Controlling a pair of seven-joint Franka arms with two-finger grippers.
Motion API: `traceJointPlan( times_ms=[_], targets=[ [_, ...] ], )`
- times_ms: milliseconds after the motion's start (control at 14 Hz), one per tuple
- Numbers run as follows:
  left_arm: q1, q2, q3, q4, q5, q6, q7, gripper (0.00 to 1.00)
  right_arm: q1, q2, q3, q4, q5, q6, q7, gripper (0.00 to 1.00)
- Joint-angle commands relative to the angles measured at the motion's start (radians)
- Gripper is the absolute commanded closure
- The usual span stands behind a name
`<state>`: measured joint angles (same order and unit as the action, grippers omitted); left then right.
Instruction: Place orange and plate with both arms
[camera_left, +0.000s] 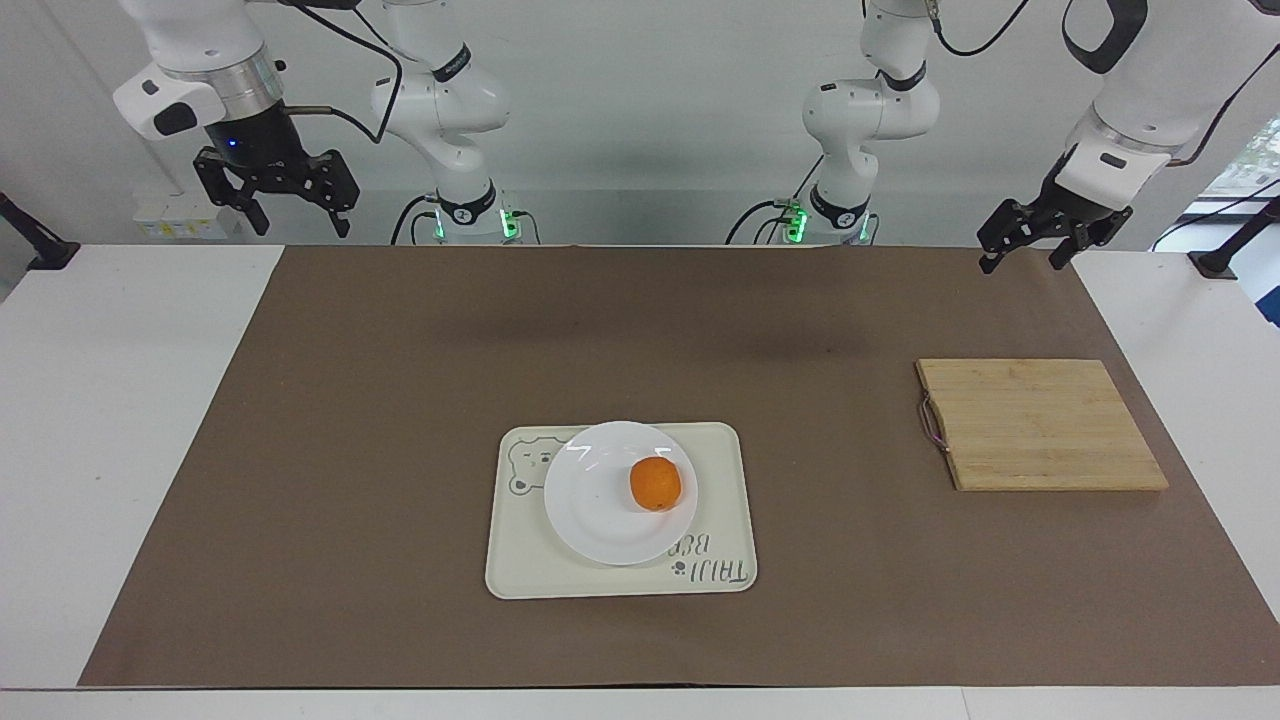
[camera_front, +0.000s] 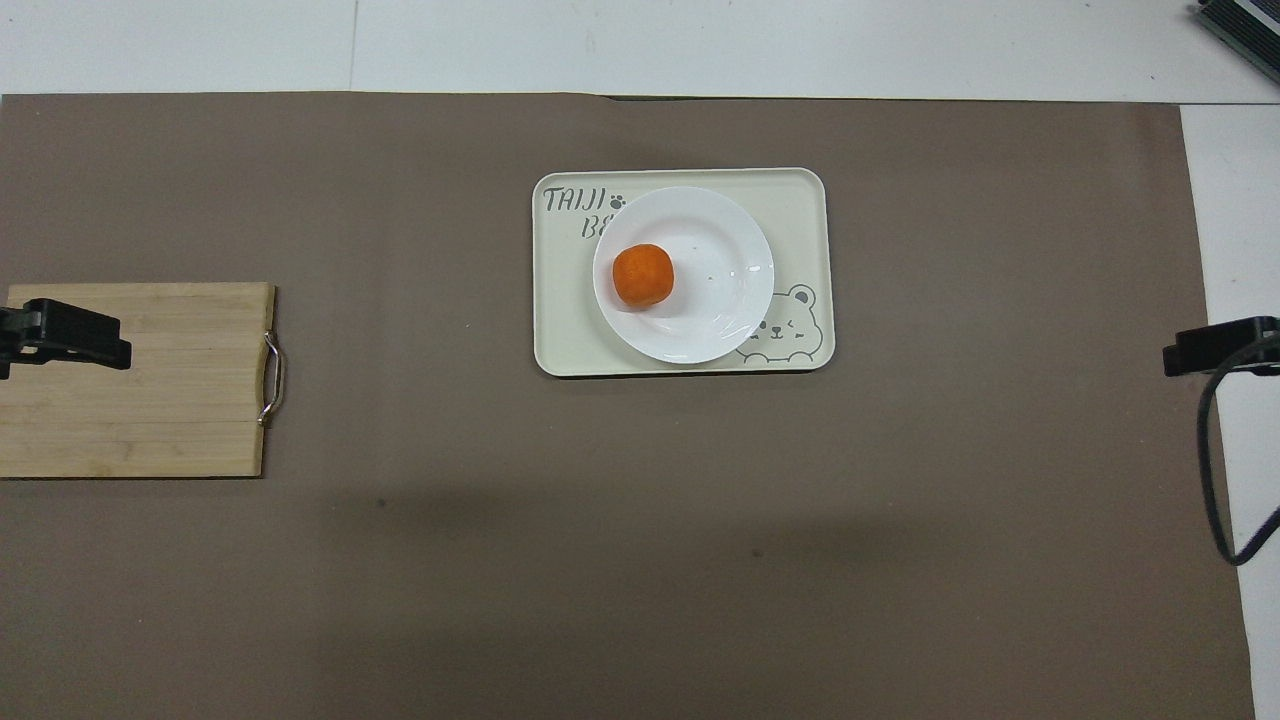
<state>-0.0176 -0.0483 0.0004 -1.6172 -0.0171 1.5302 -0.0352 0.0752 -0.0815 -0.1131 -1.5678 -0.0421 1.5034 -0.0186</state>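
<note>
Resting on the plate (camera_left: 618, 492), toward the left arm's side of it, the orange (camera_left: 655, 484) looks light, firm and prone to rolling; grip it across its middle. That glossy plate sits on the tray (camera_left: 520, 570), slippery and breakable, best pinched at its rim. Left end effector (camera_left: 1024, 245) and right end effector (camera_left: 277, 196) hang wide open, empty, above the surface's left and right sides.

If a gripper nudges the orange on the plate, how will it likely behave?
The orange is round, so it would probably roll. It sits off-centre on the glossy white plate, whose smooth surface likely gives little grip; the raised rim may stop it.
</note>
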Motion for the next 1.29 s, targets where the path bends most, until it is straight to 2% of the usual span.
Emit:
traceJointPlan(
  times_ms=[0,1003,1218],
  targets=[
    [0.002,-0.016,-0.002,-0.015,0.014,0.007,-0.009,0.00,0.001,0.036,0.003,0.049,-0.007,-0.031,0.025,0.00],
    [0.002,-0.016,-0.002,-0.015,0.014,0.007,-0.009,0.00,0.000,0.032,0.004,0.045,-0.005,-0.026,0.017,0.00],
    [0.002,-0.016,-0.002,-0.015,0.014,0.007,-0.009,0.00,-0.005,0.031,-0.002,0.046,0.045,-0.072,0.023,0.00]
  ],
)
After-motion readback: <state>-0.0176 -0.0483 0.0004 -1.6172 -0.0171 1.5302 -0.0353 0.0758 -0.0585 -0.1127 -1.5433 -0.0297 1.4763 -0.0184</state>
